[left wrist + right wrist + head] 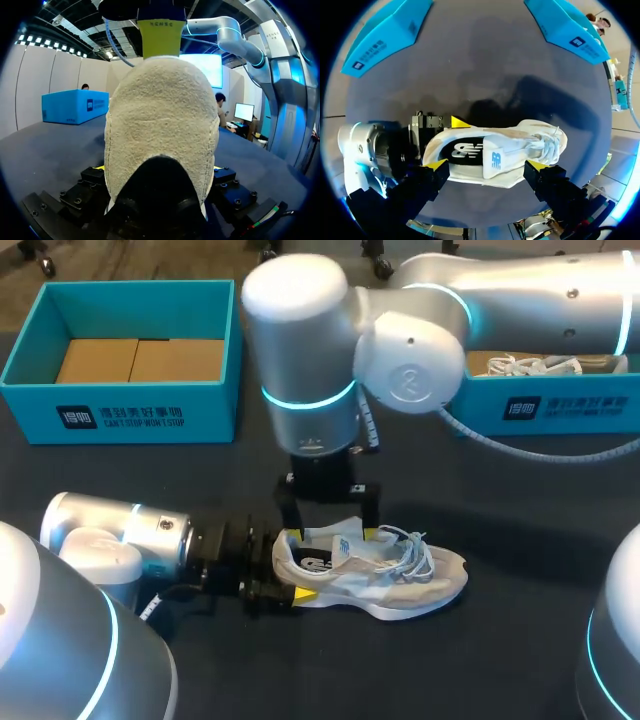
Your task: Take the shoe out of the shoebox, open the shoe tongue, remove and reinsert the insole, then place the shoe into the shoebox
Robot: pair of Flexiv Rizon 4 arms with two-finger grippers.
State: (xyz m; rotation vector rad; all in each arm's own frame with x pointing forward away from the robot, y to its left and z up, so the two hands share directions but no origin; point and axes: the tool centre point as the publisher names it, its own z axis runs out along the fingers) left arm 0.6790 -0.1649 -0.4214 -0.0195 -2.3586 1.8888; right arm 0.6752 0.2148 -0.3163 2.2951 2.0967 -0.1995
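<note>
Shoe is out of the boxes, sole down on the dark table near the front middle. Heel points at the left arm, toe at the right side. Left gripper comes in low and level from the left and is clamped on the heel: a yellow tip shows on each side of it in the head view. In the left wrist view the fuzzy cream heel fills the gap between the fingers, pressed on both sides. Right gripper hangs straight down over the shoe mouth with its fingers spread wide along the shoe's length, one over the heel collar and one over the laces, holding nothing. From the left wrist, the right arm's heel-side finger sits just above the collar edge; can't tell if it touches. From the right wrist, the dark insole shows in the mouth, in place, with the white tongue at its front edge and loose laces beyond. Left shoebox is teal, at back left, well apart from the shoe. Right shoebox is at back right, partly behind the right arm.
</note>
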